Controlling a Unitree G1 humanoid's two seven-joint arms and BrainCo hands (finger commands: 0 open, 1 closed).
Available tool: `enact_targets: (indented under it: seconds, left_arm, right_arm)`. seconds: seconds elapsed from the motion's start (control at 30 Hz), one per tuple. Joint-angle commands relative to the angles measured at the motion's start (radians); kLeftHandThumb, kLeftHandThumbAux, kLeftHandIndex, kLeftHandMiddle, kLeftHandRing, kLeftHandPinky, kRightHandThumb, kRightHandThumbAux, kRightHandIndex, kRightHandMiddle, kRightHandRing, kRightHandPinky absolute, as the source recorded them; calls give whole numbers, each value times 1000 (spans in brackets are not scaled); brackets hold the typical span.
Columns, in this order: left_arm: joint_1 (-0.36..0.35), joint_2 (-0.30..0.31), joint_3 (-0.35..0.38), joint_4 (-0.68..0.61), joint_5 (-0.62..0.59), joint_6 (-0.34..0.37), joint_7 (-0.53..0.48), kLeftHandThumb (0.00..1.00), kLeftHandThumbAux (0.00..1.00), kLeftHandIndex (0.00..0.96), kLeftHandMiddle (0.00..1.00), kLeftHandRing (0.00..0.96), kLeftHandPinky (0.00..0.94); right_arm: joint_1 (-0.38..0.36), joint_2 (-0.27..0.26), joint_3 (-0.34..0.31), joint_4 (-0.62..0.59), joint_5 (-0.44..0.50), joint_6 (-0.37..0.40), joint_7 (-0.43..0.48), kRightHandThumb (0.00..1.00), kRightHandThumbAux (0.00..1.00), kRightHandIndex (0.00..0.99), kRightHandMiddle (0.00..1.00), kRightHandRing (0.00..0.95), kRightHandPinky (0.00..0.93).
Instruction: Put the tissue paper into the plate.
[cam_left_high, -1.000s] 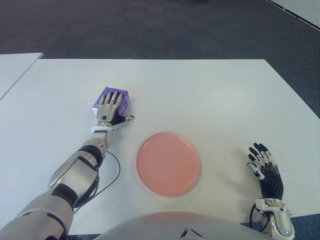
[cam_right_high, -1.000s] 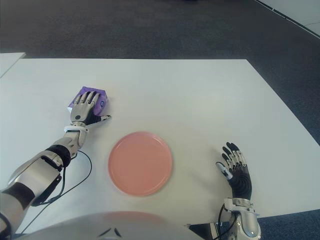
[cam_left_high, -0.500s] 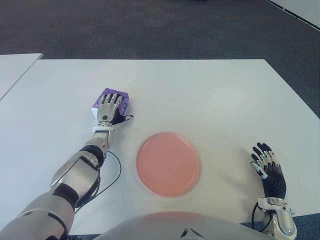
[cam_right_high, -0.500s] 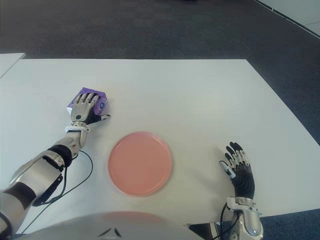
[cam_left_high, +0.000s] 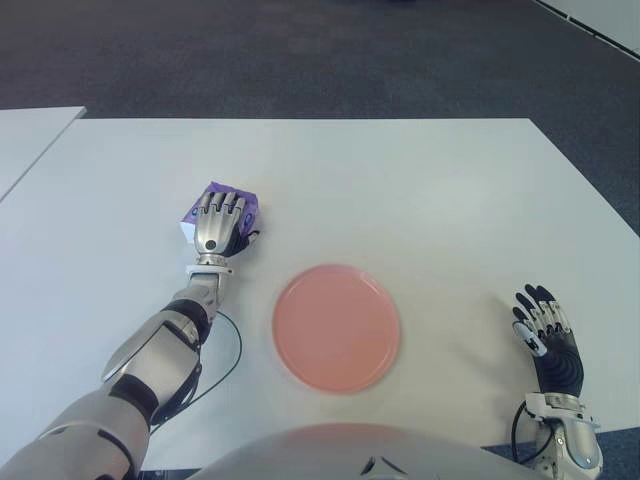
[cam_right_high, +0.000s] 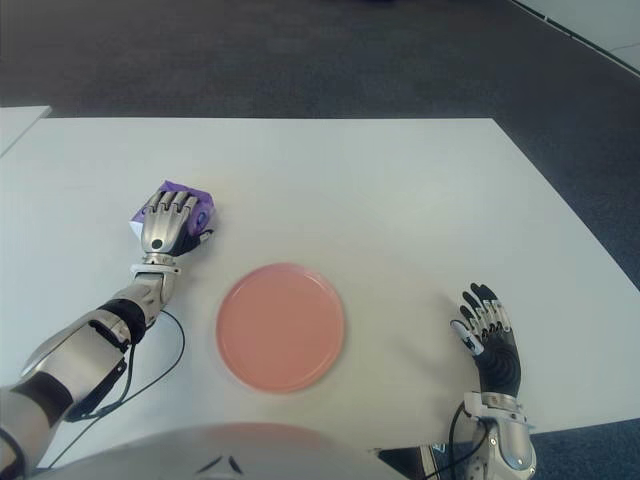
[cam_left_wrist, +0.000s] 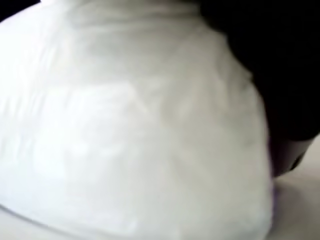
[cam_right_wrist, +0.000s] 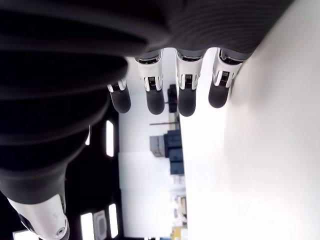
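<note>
My left hand (cam_left_high: 219, 226) sits on top of the purple tissue paper pack (cam_left_high: 232, 202) on the white table (cam_left_high: 420, 200), my fingers (cam_left_high: 224, 204) curled down over it so that only its far edge and corners show around them; up close, my left wrist view is filled with the pack's pale wrapper, pressed right against my palm. The pack lies to the left of the pink plate (cam_left_high: 336, 327) and a little farther from me, apart from it. The plate has nothing in it. My right hand (cam_left_high: 550, 345) shows near the table's front edge, to the right of the plate, with its fingers (cam_right_wrist: 151, 90) stretched out straight and gripping nothing
</note>
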Motion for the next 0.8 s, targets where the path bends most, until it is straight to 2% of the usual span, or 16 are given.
enact_targets:
  seconds: [0.03,0.3,0.43,0.8]
  left_arm:
    - [98,-16,-25,55,22,-1,12,951,651,401,462,540,680]
    - [94,-16,-24,54,27,-17,48,947,655,382,468,527,662]
    - [93,-15,-22,53,25,-35,48,949,653,389,474,527,708]
    - [93,-19,-13,51,19,-42,61,948,653,386,470,533,708]
  right_arm:
    - [2,16,3,44,6,18,8,22,689,108,124,101,109]
    - [-8,11,-6,53,7,22,14,22,689,108,124,101,109]
    - [-15,7,-11,61,8,25,18,22,689,108,124,101,109]
    - [-29,-6,-19,78,15,29,26,22,689,108,124,101,109]
